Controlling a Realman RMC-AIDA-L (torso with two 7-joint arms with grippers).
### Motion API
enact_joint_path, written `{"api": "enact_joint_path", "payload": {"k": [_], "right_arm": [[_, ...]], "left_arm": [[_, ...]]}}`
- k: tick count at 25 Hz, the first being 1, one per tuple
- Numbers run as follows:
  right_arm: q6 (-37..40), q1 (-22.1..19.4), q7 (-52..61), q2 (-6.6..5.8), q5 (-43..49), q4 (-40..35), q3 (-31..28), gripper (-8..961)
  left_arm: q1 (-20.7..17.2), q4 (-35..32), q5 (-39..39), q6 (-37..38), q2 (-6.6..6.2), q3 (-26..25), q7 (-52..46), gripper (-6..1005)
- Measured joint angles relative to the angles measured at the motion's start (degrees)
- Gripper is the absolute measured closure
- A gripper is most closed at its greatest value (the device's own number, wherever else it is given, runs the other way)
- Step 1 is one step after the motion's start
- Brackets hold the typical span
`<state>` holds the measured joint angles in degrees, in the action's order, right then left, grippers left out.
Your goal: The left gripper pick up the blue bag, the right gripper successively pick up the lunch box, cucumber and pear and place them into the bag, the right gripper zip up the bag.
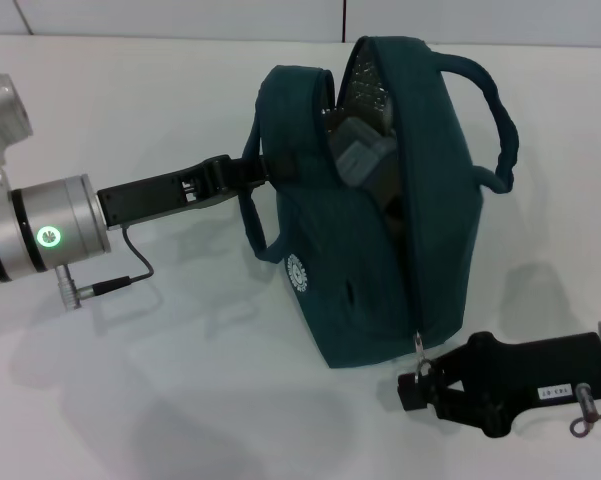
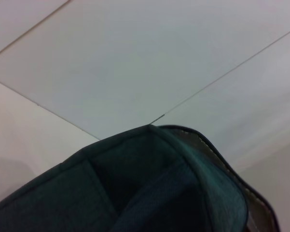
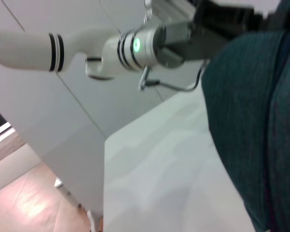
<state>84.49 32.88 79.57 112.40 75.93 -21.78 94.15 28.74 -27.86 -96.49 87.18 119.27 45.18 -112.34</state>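
- Bag (image 1: 380, 210) stands upright mid-table (image 1: 130, 400), mouth facing up, opening gaping along the top; grey and foil-lined shapes show inside, I can't make out which items they are. No lunch box, cucumber or pear lying loose on the table, so I judge the loading done.
- My left gripper (image 1: 242, 175) reaches in from the left and is closed on the near handle strap at the bag's upper side. I read that hold as bracing: it keeps the bag upright and its top edge taut.
- My right gripper (image 1: 425, 385) sits low at the bag's front bottom corner, fingertips at the zipper pull (image 1: 418, 345). Jaws look near-closed; whether they actually have the pull I cannot tell.
- Zipper is undone along most of its run; closing remains.
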Motion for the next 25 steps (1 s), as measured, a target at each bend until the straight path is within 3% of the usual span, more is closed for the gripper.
{"api": "enact_joint_path", "payload": {"k": [11, 16, 25], "right_arm": [[1.1, -0.7, 0.9, -0.66, 1.4, -0.3, -0.8, 792], [0.9, -2.5, -1.7, -0.33, 1.7, -0.5, -6.6, 561], [3.3, -3.7, -2.1, -1.34, 2.3, -0.9, -9.1, 368]], "left_arm": [[-0.1, 0.0, 0.0, 0.0, -0.09, 0.0, 0.0, 932], [-0.1, 0.0, 0.0, 0.0, -0.19, 0.0, 0.0, 932], [-0.1, 0.0, 0.0, 0.0, -0.21, -0.7, 0.0, 932]]}}
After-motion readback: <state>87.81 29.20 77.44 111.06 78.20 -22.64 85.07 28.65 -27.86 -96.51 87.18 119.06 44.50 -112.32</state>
